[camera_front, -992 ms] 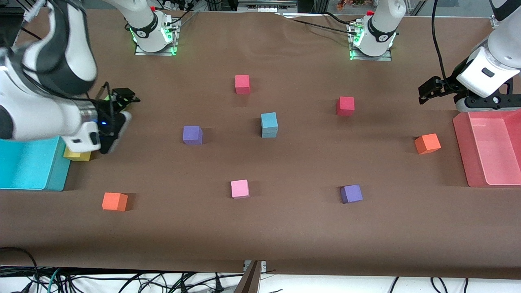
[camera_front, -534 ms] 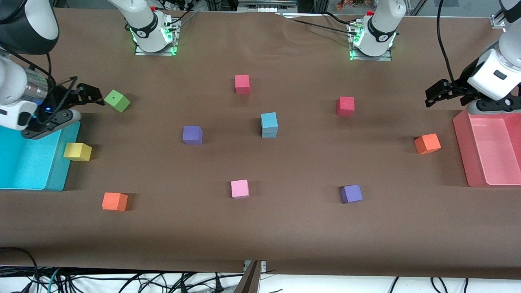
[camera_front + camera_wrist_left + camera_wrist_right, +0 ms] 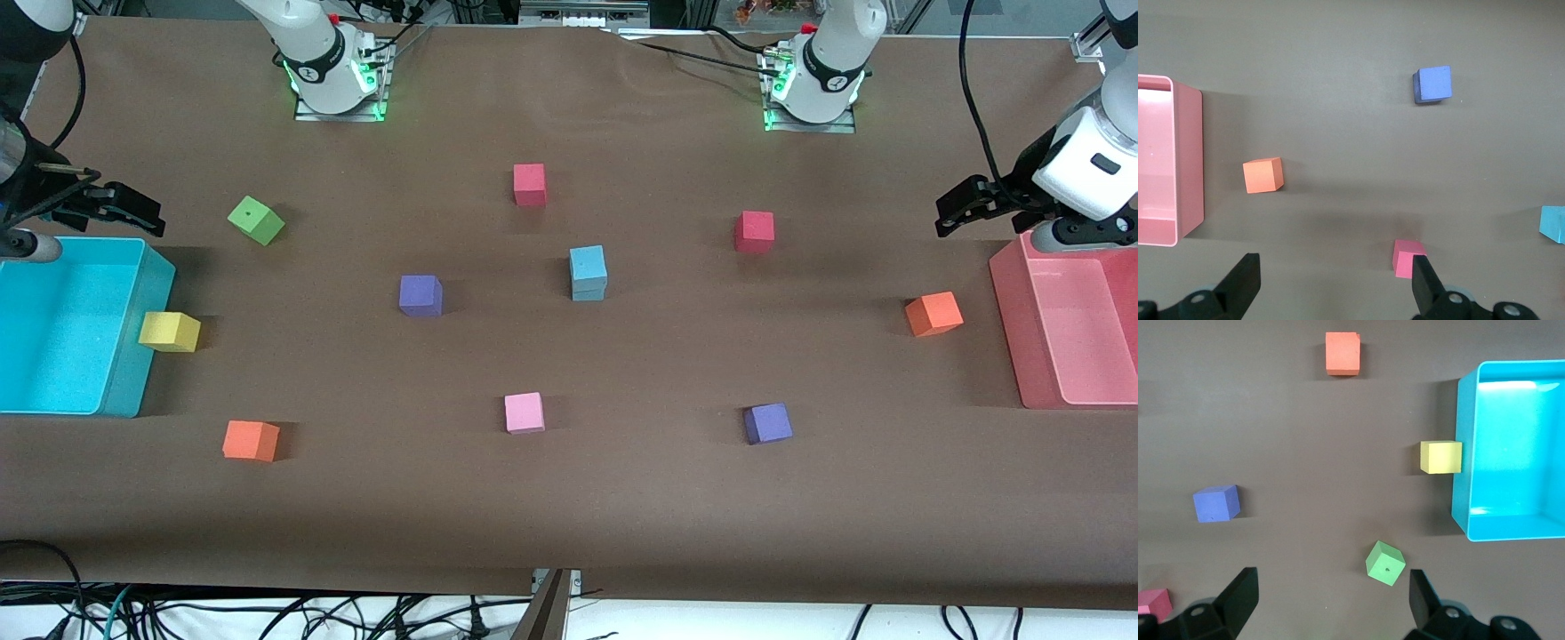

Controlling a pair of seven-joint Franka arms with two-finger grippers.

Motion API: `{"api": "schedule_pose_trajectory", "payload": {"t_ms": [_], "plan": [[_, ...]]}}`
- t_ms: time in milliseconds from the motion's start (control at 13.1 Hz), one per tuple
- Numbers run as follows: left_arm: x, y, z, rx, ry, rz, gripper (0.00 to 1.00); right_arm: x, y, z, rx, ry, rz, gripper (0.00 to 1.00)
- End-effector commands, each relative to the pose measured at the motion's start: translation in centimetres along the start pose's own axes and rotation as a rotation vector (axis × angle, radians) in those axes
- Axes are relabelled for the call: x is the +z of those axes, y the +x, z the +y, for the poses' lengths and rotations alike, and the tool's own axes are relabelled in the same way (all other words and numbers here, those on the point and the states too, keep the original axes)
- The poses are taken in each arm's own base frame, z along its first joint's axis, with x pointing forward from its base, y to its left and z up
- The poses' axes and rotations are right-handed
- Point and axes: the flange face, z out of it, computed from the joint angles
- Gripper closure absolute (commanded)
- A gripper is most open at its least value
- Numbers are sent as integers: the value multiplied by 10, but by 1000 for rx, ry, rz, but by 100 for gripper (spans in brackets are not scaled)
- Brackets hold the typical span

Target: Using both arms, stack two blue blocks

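only lower blue block (image 3: pixel 589 291) half-hidden

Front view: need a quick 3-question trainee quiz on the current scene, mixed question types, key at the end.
1. True or false: the two blue blocks already sit one on top of the other.
2. Which cube rests against the wall of the cyan bin? A) green cube B) yellow cube C) pink cube
3. Fill in: the left gripper hangs open by the ____ bin, and the right gripper hangs open over the cyan bin's corner.

Key:
1. True.
2. B, the yellow cube.
3. Pink; it is the pink bin.
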Motion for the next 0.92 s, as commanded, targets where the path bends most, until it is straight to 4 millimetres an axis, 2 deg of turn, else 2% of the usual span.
{"api": "schedule_pose_trajectory", "payload": {"t_ms": [0, 305, 840], "plan": [[0, 8, 2, -1, -52, -12, 0, -10, -12, 6, 21, 30, 13, 0], [4, 11, 2, -3, -53, -20, 0, -22, -15, 6, 22, 38, -14, 0], [4, 11, 1, -2, -50, -19, 0, -16, -13, 12, 28, 40, -21, 0]]}}
